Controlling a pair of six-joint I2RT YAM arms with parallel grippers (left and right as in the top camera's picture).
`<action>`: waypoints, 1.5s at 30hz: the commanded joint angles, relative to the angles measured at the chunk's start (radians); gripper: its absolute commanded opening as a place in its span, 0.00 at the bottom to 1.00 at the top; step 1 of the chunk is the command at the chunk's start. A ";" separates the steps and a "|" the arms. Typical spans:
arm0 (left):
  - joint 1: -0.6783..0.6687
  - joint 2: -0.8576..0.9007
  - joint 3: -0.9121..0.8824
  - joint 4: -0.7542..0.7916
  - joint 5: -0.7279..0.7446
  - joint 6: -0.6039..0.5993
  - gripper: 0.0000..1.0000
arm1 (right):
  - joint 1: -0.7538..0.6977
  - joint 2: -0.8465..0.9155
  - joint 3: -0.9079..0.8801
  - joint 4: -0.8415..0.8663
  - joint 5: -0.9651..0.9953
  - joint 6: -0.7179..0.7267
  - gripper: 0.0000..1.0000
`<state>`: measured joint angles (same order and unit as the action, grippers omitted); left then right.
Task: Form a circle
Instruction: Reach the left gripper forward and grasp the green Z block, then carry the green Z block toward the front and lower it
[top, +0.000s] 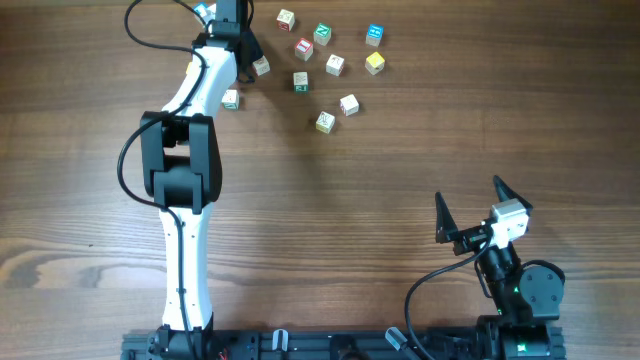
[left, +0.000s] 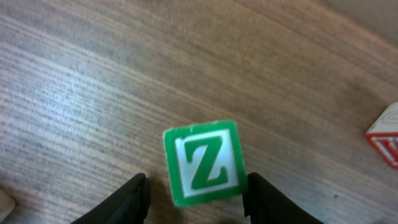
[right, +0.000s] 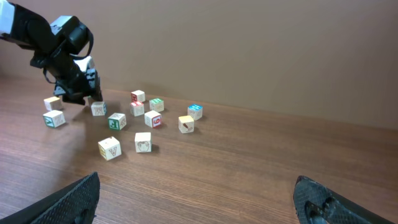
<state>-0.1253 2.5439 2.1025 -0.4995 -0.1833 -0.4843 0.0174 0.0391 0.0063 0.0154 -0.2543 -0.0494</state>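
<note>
The left gripper (left: 194, 190), half-closed but not yet pinching, straddles the green Z block (left: 204, 163) at the overhead frame's top, just left of the scattered blocks (top: 335, 65). The right gripper (top: 470, 215) sits wide open, far off at lower right.

A green letter Z, framed in green on a white face, stands on top of one wooden cube (left: 203, 163) — markings on the other cubes (top: 335, 65) are too small to read.

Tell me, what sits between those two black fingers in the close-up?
A green Z cube sits between the fingers of the left gripper; the left wrist view shows it.
</note>
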 joint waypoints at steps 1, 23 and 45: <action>-0.001 0.017 -0.007 0.027 -0.020 -0.002 0.44 | 0.003 -0.008 -0.001 0.005 0.003 0.003 1.00; -0.002 -0.597 -0.007 -0.402 -0.015 0.061 0.17 | 0.003 -0.008 -0.001 0.005 0.003 0.003 1.00; -0.265 -0.855 -0.925 -0.368 0.096 -0.022 0.24 | 0.003 -0.008 -0.001 0.005 0.003 0.004 1.00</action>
<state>-0.3775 1.6905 1.3186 -1.0042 -0.0898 -0.4946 0.0174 0.0402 0.0063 0.0166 -0.2543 -0.0494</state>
